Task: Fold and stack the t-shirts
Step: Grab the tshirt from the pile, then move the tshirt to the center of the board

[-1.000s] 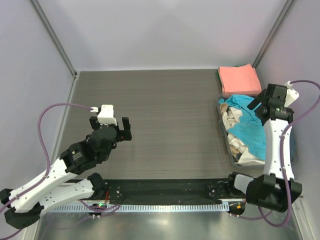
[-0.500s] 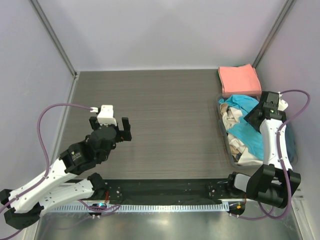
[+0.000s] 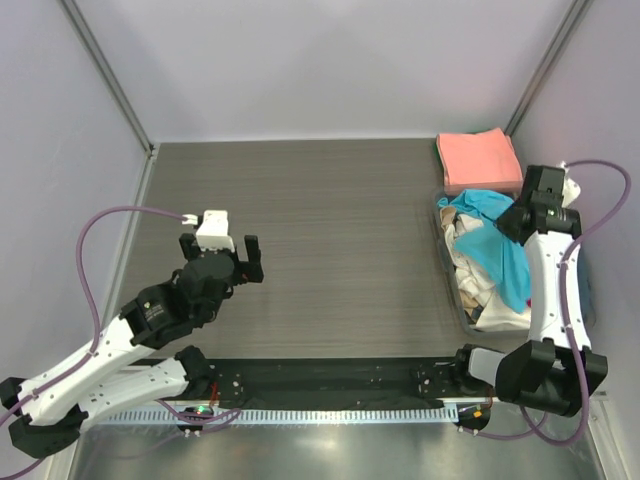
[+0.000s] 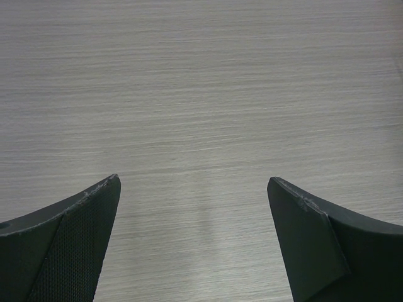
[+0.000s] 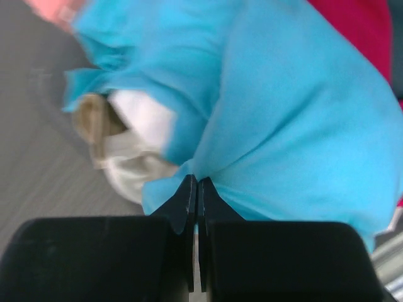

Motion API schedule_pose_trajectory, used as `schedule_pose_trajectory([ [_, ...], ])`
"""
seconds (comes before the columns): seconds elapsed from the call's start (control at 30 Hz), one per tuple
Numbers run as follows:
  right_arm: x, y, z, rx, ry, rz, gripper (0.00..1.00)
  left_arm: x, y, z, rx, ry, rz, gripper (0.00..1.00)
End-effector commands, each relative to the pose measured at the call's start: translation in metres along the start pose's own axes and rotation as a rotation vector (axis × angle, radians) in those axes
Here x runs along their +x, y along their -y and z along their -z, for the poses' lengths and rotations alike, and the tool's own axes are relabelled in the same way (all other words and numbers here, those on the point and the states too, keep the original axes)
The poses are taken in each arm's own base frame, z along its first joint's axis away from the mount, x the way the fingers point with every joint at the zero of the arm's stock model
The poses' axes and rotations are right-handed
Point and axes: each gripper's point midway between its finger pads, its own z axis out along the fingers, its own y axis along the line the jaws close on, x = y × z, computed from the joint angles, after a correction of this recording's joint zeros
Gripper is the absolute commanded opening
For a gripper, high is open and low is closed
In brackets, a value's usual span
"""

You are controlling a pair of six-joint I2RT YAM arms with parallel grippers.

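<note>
The right tool (image 5: 195,180) is seen fully closed, its two dark fingers pressed together with only a thin line between them. A fold of the turquoise t-shirt (image 5: 302,126) is pinched at the fingertips, and the cloth is drawn into gathers that run out from the grip. Most of this shirt is spread ahead of the tool and to its right. In the overhead view a band of it is pulled taut from the tool down across the heap of loose shirts.

A crumpled cream t-shirt (image 5: 126,157) is seen ahead of the tool and to its left, partly covered by the turquoise cloth. A patch of a red t-shirt (image 5: 352,25) is shown ahead and far to the right, under the turquoise one. A salmon-pink t-shirt (image 3: 478,160), folded flat into a square, is laid on the table (image 3: 330,200) just beyond the heap, further ahead of the right tool.

The left tool (image 4: 194,182) is held wide open and nothing is gripped by it. Only bare table surface is seen between and ahead of its fingers. It is kept well apart from the shirts, which lie far to its right.
</note>
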Motion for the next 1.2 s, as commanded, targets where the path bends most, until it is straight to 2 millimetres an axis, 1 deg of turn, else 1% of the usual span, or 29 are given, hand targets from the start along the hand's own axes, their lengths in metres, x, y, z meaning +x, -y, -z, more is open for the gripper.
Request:
schedule_pose_trajectory([
  [0.0, -0.049, -0.079, 0.078, -0.308, 0.149, -0.007, 0.01, -0.012, -0.003, 0.004, -0.010, 0.020, 0.009, 1.00],
  [0.03, -0.067, -0.105, 0.113, -0.417, 0.202, -0.002, 0.01, -0.014, -0.006, 0.005, -0.023, 0.022, 0.011, 1.00],
  [0.07, -0.063, -0.134, 0.127, -0.505, 0.178, 0.029, 0.01, -0.014, -0.008, 0.005, -0.035, 0.022, 0.010, 1.00],
  [0.1, -0.050, -0.171, 0.156, -0.638, 0.152, 0.091, 0.01, -0.014, -0.011, 0.006, -0.047, 0.019, 0.005, 1.00],
  [0.13, -0.059, -0.202, 0.201, -0.788, 0.167, 0.098, 0.01, -0.016, -0.016, 0.007, -0.073, 0.029, 0.008, 1.00],
  [0.17, -0.056, -0.224, 0.228, -0.888, 0.153, 0.127, 0.01, -0.016, -0.018, 0.007, -0.082, 0.031, 0.017, 1.00],
  [0.2, -0.022, -0.267, 0.249, -1.011, 0.050, 0.226, 0.01, -0.017, -0.022, 0.009, -0.093, 0.036, 0.020, 1.00],
  [0.23, -0.040, -0.282, 0.311, -1.162, 0.128, 0.250, 0.01, -0.018, -0.025, 0.009, -0.107, 0.043, 0.025, 1.00],
  [0.27, -0.036, -0.295, 0.338, -1.246, 0.131, 0.280, 0.01, -0.019, -0.028, 0.011, -0.112, 0.054, 0.038, 1.00],
  [0.3, -0.023, -0.319, 0.349, -1.311, 0.092, 0.320, 0.01, -0.020, -0.031, 0.013, -0.121, 0.059, 0.044, 1.00],
  [0.33, -0.033, -0.318, 0.393, -1.425, 0.129, 0.307, 0.01, -0.022, -0.036, 0.014, -0.137, 0.071, 0.052, 1.00],
  [0.4, -0.038, -0.326, 0.406, -1.476, 0.139, 0.289, 0.01, -0.025, -0.043, 0.019, -0.151, 0.094, 0.076, 1.00],
  [0.5, -0.036, -0.326, 0.374, -1.364, 0.162, 0.291, 0.01, -0.028, -0.052, 0.024, -0.171, 0.125, 0.104, 1.00],
  [0.53, -0.023, -0.320, 0.342, -1.267, 0.141, 0.299, 0.01, -0.030, -0.057, 0.028, -0.170, 0.139, 0.123, 1.00],
  [0.57, -0.014, -0.318, 0.322, -1.217, 0.128, 0.312, 0.01, -0.031, -0.059, 0.029, -0.174, 0.148, 0.133, 1.00],
  [0.6, -0.007, -0.315, 0.306, -1.185, 0.130, 0.328, 0.13, -0.032, -0.062, 0.031, -0.179, 0.159, 0.146, 1.00],
  [0.63, 0.016, -0.304, 0.258, -1.056, 0.084, 0.347, 0.41, -0.032, -0.066, 0.034, -0.180, 0.171, 0.161, 1.00],
  [0.67, 0.021, -0.293, 0.230, -0.979, 0.062, 0.336, 0.66, -0.033, -0.068, 0.035, -0.180, 0.177, 0.169, 1.00],
  [0.7, 0.030, -0.280, 0.206, -0.912, 0.028, 0.320, 0.79, -0.033, -0.069, 0.036, -0.181, 0.183, 0.175, 1.00],
  [0.73, 0.061, -0.255, 0.149, -0.763, -0.049, 0.328, 0.84, -0.033, -0.071, 0.038, -0.179, 0.189, 0.181, 1.00],
  [0.77, 0.046, -0.224, 0.124, -0.670, -0.029, 0.252, 0.86, -0.033, -0.071, 0.038, -0.178, 0.191, 0.184, 1.00],
  [0.8, 0.050, -0.204, 0.101, -0.608, -0.057, 0.189, 0.87, -0.032, -0.071, 0.037, -0.178, 0.188, 0.180, 1.00],
  [0.83, 0.074, -0.169, 0.062, -0.502, -0.120, 0.167, 0.87, -0.032, -0.070, 0.037, -0.176, 0.186, 0.179, 1.00],
  [0.87, 0.061, -0.148, 0.051, -0.472, -0.087, 0.102, 0.87, -0.031, -0.069, 0.036, -0.177, 0.179, 0.170, 1.00],
  [0.9, 0.071, -0.132, 0.040, -0.438, -0.096, 0.115, 0.87, -0.030, -0.067, 0.035, -0.173, 0.172, 0.164, 1.00],
  [0.93, 0.070, -0.129, 0.042, -0.440, -0.085, 0.128, 0.86, -0.029, -0.065, 0.034, -0.170, 0.164, 0.158, 1.00],
  [1.07, 0.086, -0.161, 0.080, -0.605, -0.106, 0.227, 0.84, -0.030, -0.056, 0.029, -0.165, 0.126, 0.102, 1.00],
  [1.1, 0.097, -0.180, 0.099, -0.635, -0.070, 0.297, 0.83, -0.036, -0.052, 0.028, -0.163, 0.121, 0.090, 1.00],
  [1.17, 0.122, -0.205, 0.120, -0.691, -0.082, 0.373, 0.84, -0.038, -0.055, 0.027, -0.197, 0.118, 0.063, 1.00],
])
